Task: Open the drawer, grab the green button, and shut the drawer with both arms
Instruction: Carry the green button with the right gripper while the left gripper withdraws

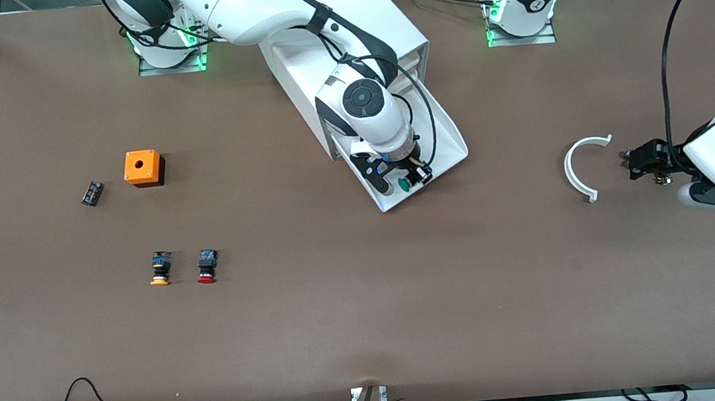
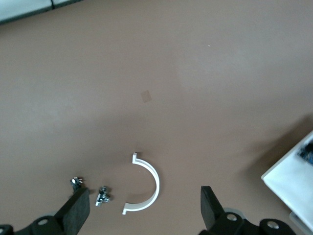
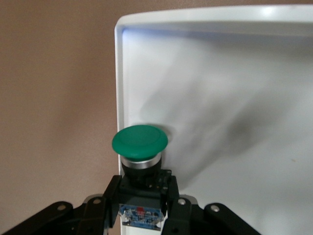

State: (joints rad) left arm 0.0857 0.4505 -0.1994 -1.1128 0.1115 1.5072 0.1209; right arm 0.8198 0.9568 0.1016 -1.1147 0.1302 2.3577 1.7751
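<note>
Inside drawer (image 1: 451, 141): button (image 3: 140, 142), seemingly unlabelled.

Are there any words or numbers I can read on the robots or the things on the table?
None: no word, number or brand can be read in any view.
The left arm's base has a small round mark, too small to read.
The green button, held by the shut right gripper in the open drawer, shows a tiny blue board with marks too blurred to read.
The orange box is plain.
</note>
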